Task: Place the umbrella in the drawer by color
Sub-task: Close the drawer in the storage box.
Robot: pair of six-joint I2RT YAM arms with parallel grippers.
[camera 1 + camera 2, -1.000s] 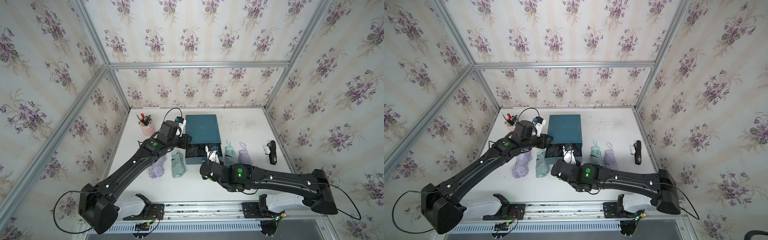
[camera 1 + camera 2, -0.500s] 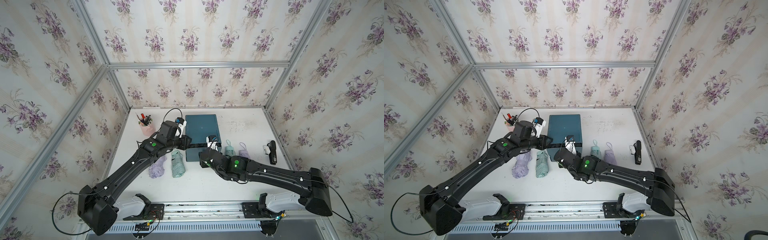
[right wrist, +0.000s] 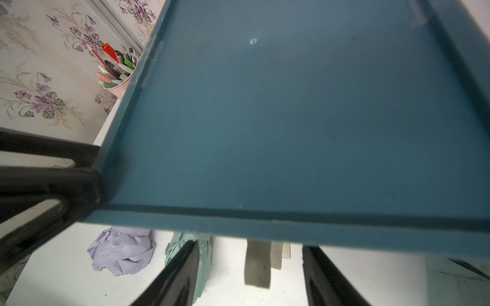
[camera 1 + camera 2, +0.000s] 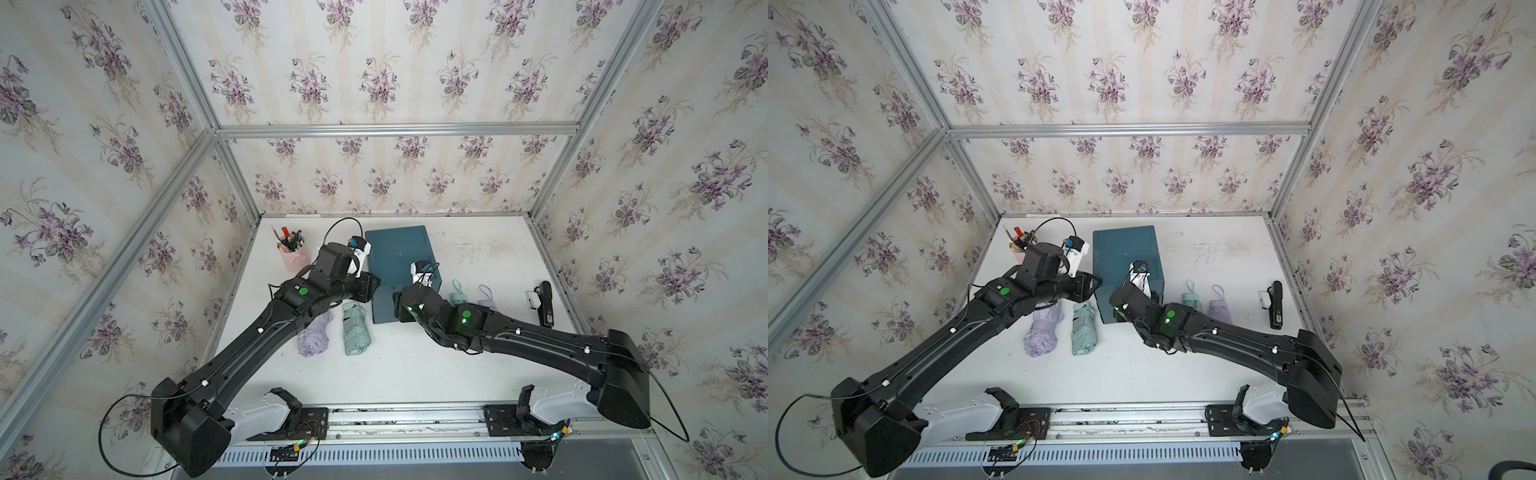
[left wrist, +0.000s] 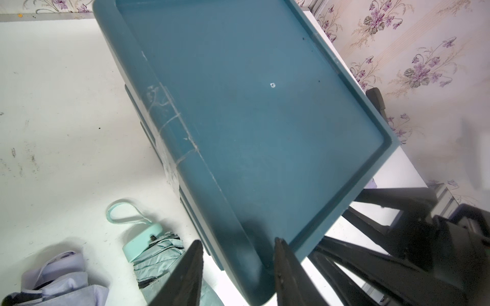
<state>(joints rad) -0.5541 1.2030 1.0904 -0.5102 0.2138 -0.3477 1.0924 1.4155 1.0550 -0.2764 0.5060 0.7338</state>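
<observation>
Four folded umbrellas flank the teal drawer cabinet (image 4: 399, 253); lilac umbrella (image 4: 313, 338) and mint umbrella (image 4: 356, 332) lie just left; soft, light, likely best gripped mid-bundle; left gripper (image 5: 237, 241) pinches the cabinet's corner rim; right gripper (image 3: 250, 254) has jaws spread astride a white pull tab (image 3: 258, 262).

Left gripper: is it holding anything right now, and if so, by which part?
The left gripper appears clamped on the drawer, its jaws astride the raised top rim at a front corner.

Bright even light; blurred wrist close-ups.
</observation>
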